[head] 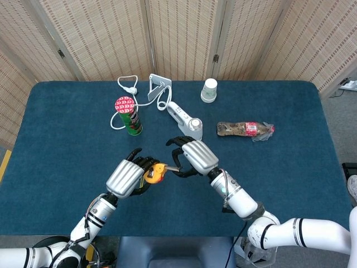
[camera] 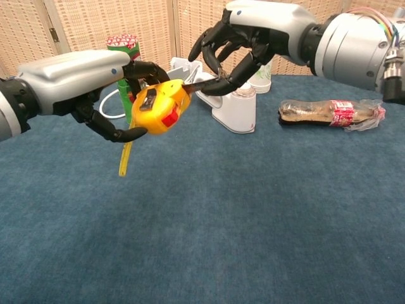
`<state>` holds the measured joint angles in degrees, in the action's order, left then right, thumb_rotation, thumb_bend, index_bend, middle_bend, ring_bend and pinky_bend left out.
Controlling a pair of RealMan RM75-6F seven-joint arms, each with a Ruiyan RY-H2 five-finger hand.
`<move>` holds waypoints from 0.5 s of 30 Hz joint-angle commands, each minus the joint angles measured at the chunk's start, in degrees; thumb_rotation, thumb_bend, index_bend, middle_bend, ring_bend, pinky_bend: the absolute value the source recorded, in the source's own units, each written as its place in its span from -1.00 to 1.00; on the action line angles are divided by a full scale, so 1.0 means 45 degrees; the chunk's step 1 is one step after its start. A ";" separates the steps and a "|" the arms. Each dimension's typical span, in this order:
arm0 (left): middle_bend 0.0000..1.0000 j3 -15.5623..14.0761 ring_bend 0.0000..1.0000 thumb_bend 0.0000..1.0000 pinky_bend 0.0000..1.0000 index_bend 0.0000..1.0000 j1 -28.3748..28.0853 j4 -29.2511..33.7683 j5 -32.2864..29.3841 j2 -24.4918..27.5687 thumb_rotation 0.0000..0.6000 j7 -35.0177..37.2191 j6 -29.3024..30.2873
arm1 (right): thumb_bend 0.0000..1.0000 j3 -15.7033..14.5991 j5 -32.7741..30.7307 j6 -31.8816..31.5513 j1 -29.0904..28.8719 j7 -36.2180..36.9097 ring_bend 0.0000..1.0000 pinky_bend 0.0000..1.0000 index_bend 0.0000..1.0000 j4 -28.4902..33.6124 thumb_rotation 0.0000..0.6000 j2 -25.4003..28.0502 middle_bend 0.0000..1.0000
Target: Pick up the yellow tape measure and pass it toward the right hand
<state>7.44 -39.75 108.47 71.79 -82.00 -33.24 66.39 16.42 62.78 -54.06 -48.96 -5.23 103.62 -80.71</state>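
My left hand grips the yellow tape measure above the blue table, left of centre. The case has a red button on its face, and a yellow strap hangs below it. A short length of blade runs from the case to my right hand. That hand is just right of the case and pinches the blade's end between thumb and a finger, its other fingers curled above.
Behind the hands stand a green can, a white handheld device, a white cable and a paper cup. A crushed bottle lies to the right on the table.
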 commanded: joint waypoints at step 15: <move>0.02 -0.0303 -0.06 -0.18 -0.72 -0.02 0.0172 -0.1005 0.0222 -0.0283 1.00 0.0305 -0.0052 | -0.05 -0.0064 -0.0174 0.0173 -0.0036 0.0060 -0.61 -0.64 0.44 -0.0156 1.00 0.0107 -0.45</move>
<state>6.12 -39.03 104.15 72.64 -83.21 -31.93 66.10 16.14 62.02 -53.30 -49.11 -4.95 102.92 -80.24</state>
